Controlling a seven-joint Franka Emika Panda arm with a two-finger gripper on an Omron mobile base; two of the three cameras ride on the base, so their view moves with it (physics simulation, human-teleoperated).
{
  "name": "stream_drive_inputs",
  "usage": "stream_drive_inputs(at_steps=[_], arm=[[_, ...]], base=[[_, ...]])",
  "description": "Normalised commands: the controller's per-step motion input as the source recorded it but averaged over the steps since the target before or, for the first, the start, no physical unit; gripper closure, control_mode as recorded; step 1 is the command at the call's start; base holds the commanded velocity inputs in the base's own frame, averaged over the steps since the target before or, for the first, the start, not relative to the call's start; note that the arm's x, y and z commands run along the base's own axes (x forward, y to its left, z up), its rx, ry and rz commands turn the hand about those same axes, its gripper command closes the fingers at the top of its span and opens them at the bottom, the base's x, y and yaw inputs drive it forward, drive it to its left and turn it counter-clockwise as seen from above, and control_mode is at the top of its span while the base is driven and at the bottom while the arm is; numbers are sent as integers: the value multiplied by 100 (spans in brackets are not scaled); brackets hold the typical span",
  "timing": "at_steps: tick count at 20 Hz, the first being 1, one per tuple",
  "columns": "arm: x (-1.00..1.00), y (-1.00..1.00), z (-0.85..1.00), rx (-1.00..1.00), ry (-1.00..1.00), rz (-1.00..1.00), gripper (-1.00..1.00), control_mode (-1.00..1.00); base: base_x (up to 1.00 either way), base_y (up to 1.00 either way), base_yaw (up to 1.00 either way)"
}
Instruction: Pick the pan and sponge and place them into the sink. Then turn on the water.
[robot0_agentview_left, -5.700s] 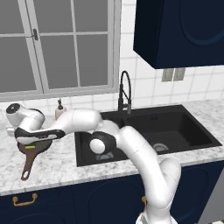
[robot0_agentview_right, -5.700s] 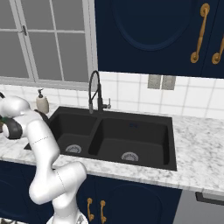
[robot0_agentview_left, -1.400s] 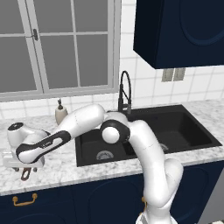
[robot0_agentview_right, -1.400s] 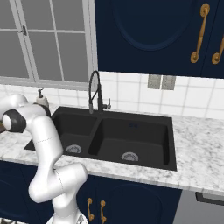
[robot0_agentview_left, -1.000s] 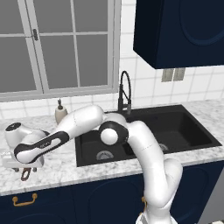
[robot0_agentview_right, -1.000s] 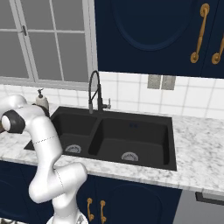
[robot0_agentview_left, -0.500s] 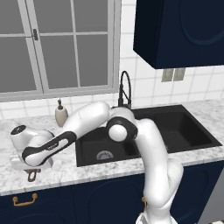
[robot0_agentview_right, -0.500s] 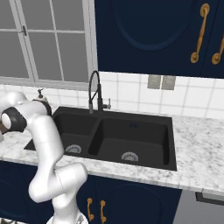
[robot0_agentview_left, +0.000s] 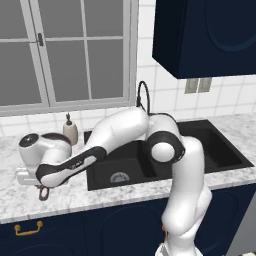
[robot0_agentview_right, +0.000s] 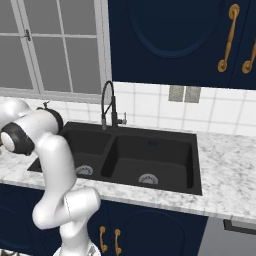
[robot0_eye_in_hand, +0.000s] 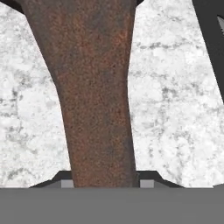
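marbled white countertop (robot0_agentview_left: 100, 197) is running under a window, with a black double-basin sink (robot0_agentview_left: 220, 150) set into it and a soap dispenser (robot0_agentview_left: 70, 131) standing by the wall.

arm is reaching far to its left, hand down low over the counter left of the sink. gripper (robot0_eye_in_hand: 104, 181) is clenching on the pan handle (robot0_eye_in_hand: 94, 87): the hand view is showing the rusty brown handle running straight up between the two tips, marble beneath it. the pan itself is hanging above the counter left of the sink, mostly hidden under the hand in the left base view; only the handle's loop end (robot0_agentview_left: 43, 193) is poking out near the counter's front edge.

risks, as i judge them:
- grip is on a long thin handle, well away from the pan's body, so the pan may be sagging or twisting in the jaws on the lift.
- a low swing toward the basin could be clipping the sink rim or the faucet (robot0_agentview_right: 107, 102).

views: hand view is giving the contact on the handle; left base view is giving where the hand is sitting against the sink; right base view is giving both silver drains (robot0_agentview_right: 148, 178) and the whole faucet.
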Motion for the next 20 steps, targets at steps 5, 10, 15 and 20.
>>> stream_drive_inputs(at_steps=[5,10,15,20], arm=[[-46,-48,95,2,0,0,100,-100],[-39,-73,78,0,1,0,100,-100],[-32,-75,58,0,0,0,100,-100],[-58,-88,55,0,0,3,100,-100]], base=[[0,0,0],[0,0,0],[0,0,0],[0,0,0]])
